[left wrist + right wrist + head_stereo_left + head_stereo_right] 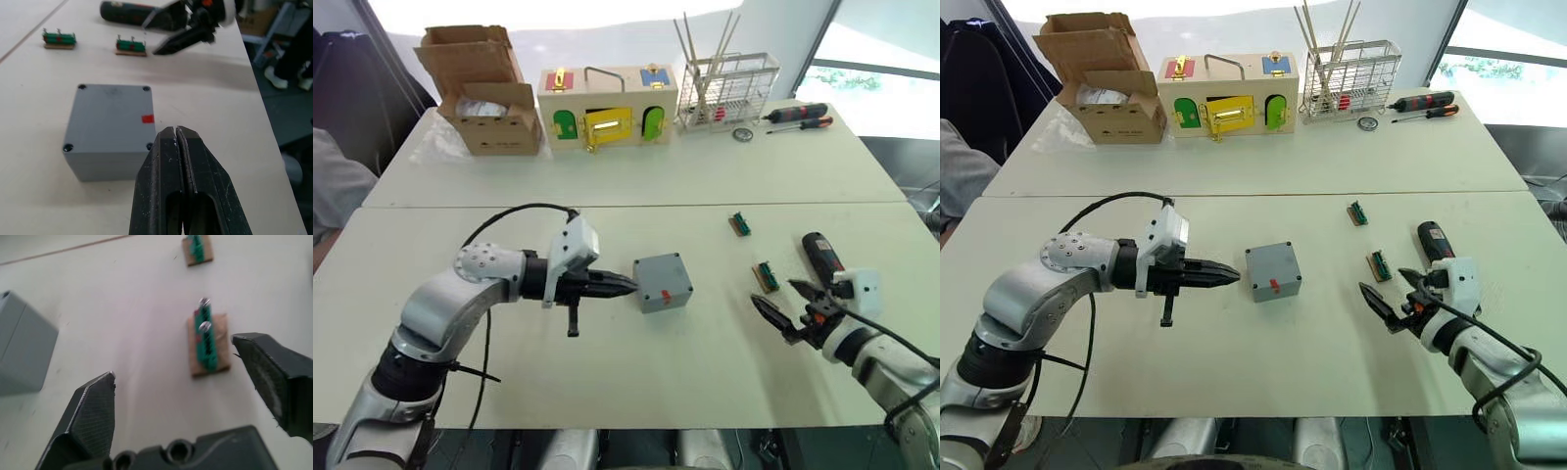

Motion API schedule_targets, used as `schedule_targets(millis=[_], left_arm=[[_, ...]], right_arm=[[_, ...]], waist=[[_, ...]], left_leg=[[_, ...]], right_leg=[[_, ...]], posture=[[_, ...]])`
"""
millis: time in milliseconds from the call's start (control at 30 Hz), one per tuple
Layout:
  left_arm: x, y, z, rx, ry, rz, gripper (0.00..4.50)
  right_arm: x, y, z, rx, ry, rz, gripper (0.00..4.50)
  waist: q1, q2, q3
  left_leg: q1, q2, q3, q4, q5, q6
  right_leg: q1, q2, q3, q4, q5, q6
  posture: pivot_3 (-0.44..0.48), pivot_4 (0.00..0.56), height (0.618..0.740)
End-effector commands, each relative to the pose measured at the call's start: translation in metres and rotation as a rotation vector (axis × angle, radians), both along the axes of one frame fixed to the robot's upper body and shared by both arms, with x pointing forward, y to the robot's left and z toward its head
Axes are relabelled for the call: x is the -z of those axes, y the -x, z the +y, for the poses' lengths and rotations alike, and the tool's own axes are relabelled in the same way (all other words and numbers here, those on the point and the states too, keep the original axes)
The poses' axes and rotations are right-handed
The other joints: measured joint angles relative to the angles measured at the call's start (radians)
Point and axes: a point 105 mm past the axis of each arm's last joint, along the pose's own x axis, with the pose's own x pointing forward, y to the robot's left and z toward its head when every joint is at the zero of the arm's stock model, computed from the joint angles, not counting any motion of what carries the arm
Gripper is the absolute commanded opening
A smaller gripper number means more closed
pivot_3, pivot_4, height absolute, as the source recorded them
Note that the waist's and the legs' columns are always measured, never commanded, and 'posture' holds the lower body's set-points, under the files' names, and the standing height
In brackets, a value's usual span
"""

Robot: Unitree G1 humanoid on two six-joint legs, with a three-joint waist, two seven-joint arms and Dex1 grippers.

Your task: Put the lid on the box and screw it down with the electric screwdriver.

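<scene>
The right gripper (791,311), fingers spread and empty, hovers just at eight o'clock of the electric screwdriver (820,254), while the clenched left gripper (625,285) sits at nine o'clock of the box (663,282), so grasp the nearer green block squarely mid-body.

**Colours and patterns on the bench**

Box (663,282): plain grey, small red mark on one side. Electric screwdriver (821,254): black with a red patch. Left gripper (625,286) and right gripper (781,302): black fingers. Two small blocks (765,276): green on brown bases. Table (636,186): off-white. Wooden box (607,106): pale wood; green, yellow, red and blue doors. Cardboard box (480,88): brown. Hand screwdrivers (798,117): red and black.
</scene>
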Motion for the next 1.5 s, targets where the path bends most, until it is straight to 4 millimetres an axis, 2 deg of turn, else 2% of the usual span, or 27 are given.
schedule_targets(millis=[33, 233, 400, 767, 867, 933, 1000, 1033, 1233, 1500], left_arm=[[-0.002, 0.003, 0.001, 0.029, -0.039, -0.065, 0.00], [0.002, 0.001, 0.003, 0.005, -0.039, -0.068, 0.00], [0.003, 0.000, 0.004, -0.017, -0.031, -0.068, 0.00], [0.005, -0.002, 0.003, -0.033, -0.025, -0.062, 0.00], [0.007, -0.003, 0.002, -0.035, -0.031, -0.068, 0.00], [0.009, -0.004, 0.002, -0.036, -0.036, -0.072, 0.00], [0.009, -0.004, 0.001, -0.036, -0.037, -0.071, 0.00], [0.010, -0.004, 0.001, -0.034, -0.039, -0.071, 0.00], [0.010, -0.005, 0.002, -0.040, -0.038, -0.072, 0.00], [0.013, -0.007, 0.003, -0.046, -0.039, -0.063, 0.00]], right_arm=[[-0.004, -0.009, -0.003, 0.030, -0.025, -0.009, 4.47], [-0.001, -0.020, -0.009, 0.085, -0.012, 0.007, 4.47], [0.003, -0.024, -0.010, 0.089, -0.006, 0.015, 3.14], [0.000, -0.026, -0.007, 0.100, -0.032, -0.016, 3.14], [0.002, -0.026, -0.007, 0.091, -0.009, -0.019, 2.32], [0.002, -0.026, -0.007, 0.097, -0.014, -0.025, 1.47], [0.002, -0.027, -0.007, 0.104, -0.020, -0.029, 0.29], [0.002, -0.027, -0.007, 0.102, -0.018, -0.027, 0.05], [0.006, -0.025, -0.003, 0.092, -0.022, -0.014, 0.05], [-0.010, -0.021, 0.001, 0.088, -0.060, -0.091, 0.05]], waist=[[0.001, 0.000, 0.000], [0.001, 0.000, 0.001], [0.001, 0.000, 0.001], [0.000, 0.001, 0.001], [0.000, 0.001, 0.001], [0.000, 0.001, 0.001], [0.000, 0.001, 0.001], [0.000, 0.001, 0.001], [0.000, 0.001, 0.001], [0.000, 0.001, 0.001]], left_leg=[[0.000, 0.000, 0.000, 0.000, 0.000, 0.000], [-0.002, 0.000, -0.001, -0.001, 0.000, 0.000], [-0.002, 0.000, 0.000, -0.001, 0.000, 0.000], [-0.002, 0.000, 0.000, -0.001, 0.000, 0.000], [-0.002, 0.000, 0.000, -0.001, 0.000, 0.000], [-0.002, 0.000, 0.000, -0.001, 0.000, 0.000], [-0.001, 0.000, 0.000, -0.001, 0.000, 0.000], [-0.001, 0.000, 0.000, -0.001, 0.000, 0.000], [-0.001, 0.000, 0.000, -0.001, 0.000, 0.000], [-0.001, 0.000, 0.000, -0.001, 0.000, -0.001]], right_leg=[[0.000, 0.000, 0.000, 0.000, 0.000, 0.000], [-0.002, 0.000, 0.000, -0.001, 0.000, 0.000], [-0.001, 0.000, 0.000, -0.001, 0.000, 0.000], [-0.002, 0.000, 0.000, 0.000, 0.000, 0.000], [-0.002, 0.000, 0.000, 0.000, 0.000, 0.000], [-0.002, 0.000, 0.000, 0.000, 0.000, 0.000], [-0.002, 0.000, 0.000, 0.000, 0.000, 0.000], [-0.002, 0.000, 0.000, 0.000, 0.000, 0.000], [-0.001, 0.000, 0.000, 0.000, 0.000, 0.000], [-0.001, 0.000, 0.000, 0.001, 0.000, 0.000]], posture=[[0.000, 0.150, 0.740], [0.000, 0.150, 0.740], [0.000, 0.150, 0.740], [0.000, 0.150, 0.740], [0.000, 0.150, 0.740], [0.000, 0.150, 0.740], [0.000, 0.150, 0.740], [0.000, 0.150, 0.740], [0.000, 0.150, 0.740], [0.000, 0.150, 0.740]])
